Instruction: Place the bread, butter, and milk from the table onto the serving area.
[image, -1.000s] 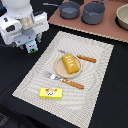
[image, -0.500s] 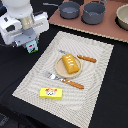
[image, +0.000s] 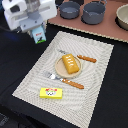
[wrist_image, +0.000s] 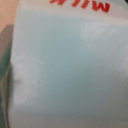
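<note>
Table (image: 11, 62) is spreading black under and behind the pincer (image: 37, 30), and the serving area (image: 97, 75) is lying just beyond it, its near corner almost under the load. The pincer itself is hanging above the table edge of that mat, closed around the milk (image: 38, 35). In the wrist view the carton's pale face (wrist_image: 70, 65) is filling the whole picture, so I am judging the hold from the carton hanging under the hand. The fingers themselves are not showing plainly.

Further out from the pincer, the bread (image: 71, 64) is sitting on the plate (image: 56, 69) mid-mat, and the butter (image: 51, 92) is lying on the mat's far end, well apart from the pincer.

Over the last second, the pincer is rising and moving sideways with the carton. I am reading that as the last item travelling in, with two already served and only the set-down remaining.
</note>
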